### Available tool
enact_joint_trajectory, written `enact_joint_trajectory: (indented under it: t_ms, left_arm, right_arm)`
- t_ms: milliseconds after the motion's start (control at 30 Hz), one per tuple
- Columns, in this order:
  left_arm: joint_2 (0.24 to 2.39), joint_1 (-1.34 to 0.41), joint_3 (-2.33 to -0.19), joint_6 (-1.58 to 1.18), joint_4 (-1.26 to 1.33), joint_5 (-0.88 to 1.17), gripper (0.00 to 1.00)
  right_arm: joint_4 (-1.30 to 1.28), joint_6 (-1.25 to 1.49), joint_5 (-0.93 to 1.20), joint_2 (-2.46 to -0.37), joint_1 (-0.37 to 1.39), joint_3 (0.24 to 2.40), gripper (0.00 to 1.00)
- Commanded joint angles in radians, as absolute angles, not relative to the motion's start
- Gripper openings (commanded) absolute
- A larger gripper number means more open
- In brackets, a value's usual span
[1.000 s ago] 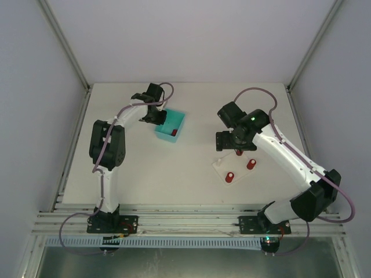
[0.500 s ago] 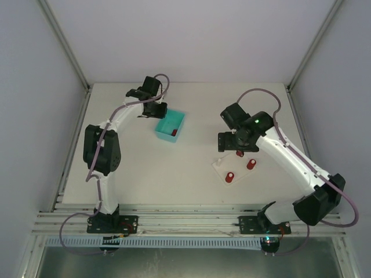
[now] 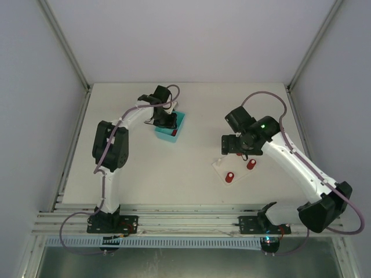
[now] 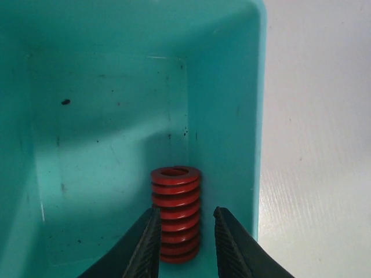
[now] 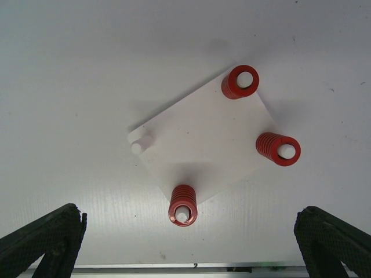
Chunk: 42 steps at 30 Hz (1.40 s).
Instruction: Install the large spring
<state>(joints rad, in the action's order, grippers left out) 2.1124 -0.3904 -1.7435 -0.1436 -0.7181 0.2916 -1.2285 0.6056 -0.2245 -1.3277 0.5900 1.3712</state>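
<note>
The large red spring [image 4: 175, 214] lies in the near right corner of a teal bin [image 4: 104, 116]; it also shows in the top view [image 3: 174, 132]. My left gripper [image 4: 185, 215] is open above the bin, one finger on each side of the spring, with small gaps. My right gripper [image 5: 191, 243] is wide open and empty above a white base plate [image 5: 203, 139]. The plate carries three red springs on pegs, such as one at the near corner [image 5: 183, 205], and one bare white peg [image 5: 139, 145] at its left corner.
The bin's right wall [image 4: 255, 116] is close beside my left gripper's right finger. In the top view the bin [image 3: 179, 119] sits at the table's centre left and the plate [image 3: 221, 165] at centre right, under my right gripper [image 3: 235, 145].
My left gripper has swung from the bin's far left side across the bin, over the spring. My right arm has shifted slightly right, still above the plate.
</note>
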Motion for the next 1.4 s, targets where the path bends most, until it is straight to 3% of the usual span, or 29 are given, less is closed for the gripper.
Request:
enact_joint_trajectory:
  t_ms: [0,667,1000,1367]
  left_arm:
    - [2.136,-0.389,-1.739,-0.122,-0.755,0.318,0.31]
    - [2.249,-0.388,-1.714,-0.101,-0.751,0.287,0.39]
    - [2.240,-0.387,-1.746,-0.094,-0.736,0.241,0.18]
    - [2.209,-0.379,-1.818,-0.081,-0.730,0.201,0.10]
  right_arm:
    - [-1.248,0.624,-0.241,-1.292,0.583,1.359,1.00]
    - [-1.253,0.619,-0.256,-1.283,0.570,1.359,1.00]
    - [-1.252,0.616,-0.259,-1.280,0.564,1.359,1.00]
    - [-1.246,0.609,-0.257,-1.267,0.560,1.345,1.00]
